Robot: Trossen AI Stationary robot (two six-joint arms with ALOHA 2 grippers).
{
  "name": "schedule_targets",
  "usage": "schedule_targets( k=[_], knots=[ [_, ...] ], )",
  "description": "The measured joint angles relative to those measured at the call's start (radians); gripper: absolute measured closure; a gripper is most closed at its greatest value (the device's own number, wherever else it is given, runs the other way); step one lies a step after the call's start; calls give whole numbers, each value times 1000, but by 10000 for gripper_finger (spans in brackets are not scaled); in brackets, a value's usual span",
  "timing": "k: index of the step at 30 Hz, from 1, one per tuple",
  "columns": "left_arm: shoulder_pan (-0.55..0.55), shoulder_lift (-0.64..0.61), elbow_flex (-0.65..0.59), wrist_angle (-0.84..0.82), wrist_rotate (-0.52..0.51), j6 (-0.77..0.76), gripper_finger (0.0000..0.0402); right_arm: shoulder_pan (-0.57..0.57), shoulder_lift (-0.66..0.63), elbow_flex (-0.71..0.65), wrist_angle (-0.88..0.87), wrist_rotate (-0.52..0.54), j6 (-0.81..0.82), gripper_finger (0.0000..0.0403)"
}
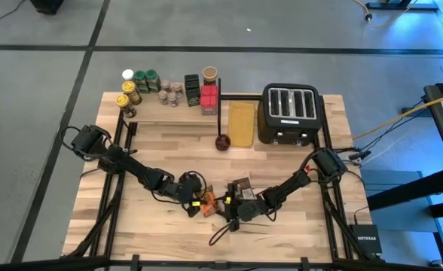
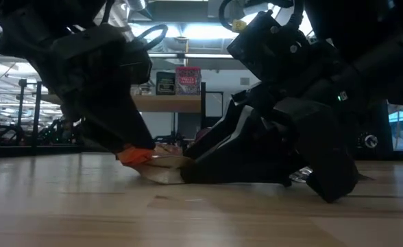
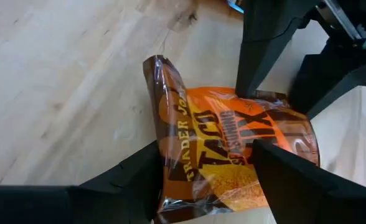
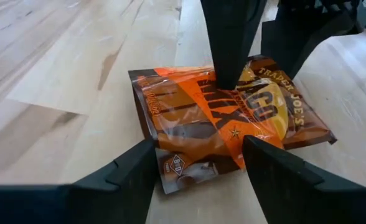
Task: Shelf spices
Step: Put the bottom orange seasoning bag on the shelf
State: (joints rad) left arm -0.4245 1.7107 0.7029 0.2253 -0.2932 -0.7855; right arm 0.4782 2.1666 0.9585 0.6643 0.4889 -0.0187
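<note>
While most of the spices [image 1: 161, 89] already stood in a bunch on the shelf [image 1: 178, 113] at the table's [image 1: 169, 154] far left corner, one job was not done. A flat orange and brown packet [image 1: 207, 204] lay on the table near the middle of the near edge, well apart from the shelf. A second brown packet [image 1: 241, 185] seemed to lie just beside it, partly under the right arm.

Both arms had reached down to the orange packet. The left gripper [image 3: 205, 165] had its jaws set on either side of one end of the packet, but it had not yet closed on that end. The low view showed that end lifted a little off the wood. The right gripper [image 4: 198, 163] came from the other side, and its jaws stood apart around the other end of the packet. I could not tell if they were pressing on it or just waiting around it.

So most of the work looked done. The jars, tins and boxes were up on the shelf. What seemed left was to lift this packet, carry it to the far left corner, and set it with the others. Then the second packet would need the same.

A black toaster [image 1: 290, 113], a tan board [image 1: 242, 123] and a dark red knob [image 1: 221, 142] sat on the far half of the table, and they were not part of the job.
</note>
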Motion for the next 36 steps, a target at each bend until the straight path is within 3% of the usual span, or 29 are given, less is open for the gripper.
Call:
schedule_targets(
  k=[13,18,24,28,31,36],
  knots=[
    [2,0,0,134,4,36,183,0,2,-2,-3,6,-9,166],
    [2,0,0,133,3,37,230,0,3,-2,-3,6,-13,166],
    [2,-3,0,123,3,102,324,4,-12,-2,-23,6,-47,166],
    [2,-49,2,45,-9,128,385,39,-88,-6,-158,141,-121,166],
    [1,-113,2,-39,-44,139,389,65,-147,-10,-258,234,-151,166],
    [1,-269,2,-179,-124,160,386,94,-226,-7,-385,298,-112,166]
  ],
)
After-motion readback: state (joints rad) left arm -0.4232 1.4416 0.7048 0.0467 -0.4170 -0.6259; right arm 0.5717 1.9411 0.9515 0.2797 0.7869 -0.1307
